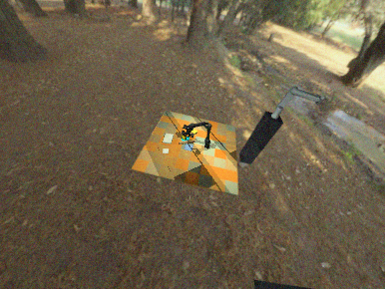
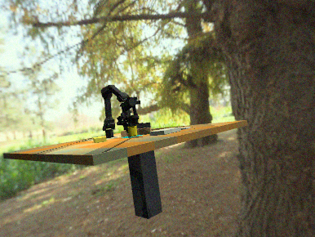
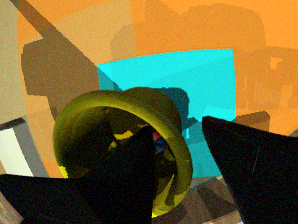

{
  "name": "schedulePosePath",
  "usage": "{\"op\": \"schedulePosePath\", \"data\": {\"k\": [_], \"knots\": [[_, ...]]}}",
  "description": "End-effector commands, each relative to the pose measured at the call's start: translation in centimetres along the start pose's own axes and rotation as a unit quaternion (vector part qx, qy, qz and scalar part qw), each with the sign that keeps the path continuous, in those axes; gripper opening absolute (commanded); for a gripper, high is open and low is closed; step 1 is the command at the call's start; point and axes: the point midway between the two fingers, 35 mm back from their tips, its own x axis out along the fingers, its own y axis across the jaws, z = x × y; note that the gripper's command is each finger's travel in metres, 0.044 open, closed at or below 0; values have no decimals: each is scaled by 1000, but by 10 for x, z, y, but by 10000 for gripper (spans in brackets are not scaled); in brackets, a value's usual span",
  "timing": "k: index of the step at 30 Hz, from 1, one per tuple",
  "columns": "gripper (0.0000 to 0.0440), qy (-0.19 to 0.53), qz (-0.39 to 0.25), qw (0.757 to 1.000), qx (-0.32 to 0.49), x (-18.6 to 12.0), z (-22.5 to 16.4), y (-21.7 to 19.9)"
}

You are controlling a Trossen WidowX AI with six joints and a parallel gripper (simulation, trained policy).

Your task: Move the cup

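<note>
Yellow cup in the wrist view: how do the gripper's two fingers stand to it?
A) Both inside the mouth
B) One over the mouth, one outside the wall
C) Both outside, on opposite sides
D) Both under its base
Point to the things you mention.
B: one of the black fingers reaches over the mouth of the cup (image 2: 132, 131) (image 3: 65, 117), the other stands outside its wall.
</note>
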Motion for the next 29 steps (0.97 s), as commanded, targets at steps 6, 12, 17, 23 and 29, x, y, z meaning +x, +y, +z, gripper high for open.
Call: {"op": "schedulePosePath", "data": {"k": [6, 12, 17, 23, 29], "knots": [[186, 13, 30, 999, 6, -19, 3, 0], [215, 20, 43, 999, 10, -33, 5, -3], [242, 23, 56, 998, 15, -48, 7, -4], [284, 21, 79, 996, 21, -71, 13, -3], [401, 18, 94, 995, 30, -91, 21, -1]]}}
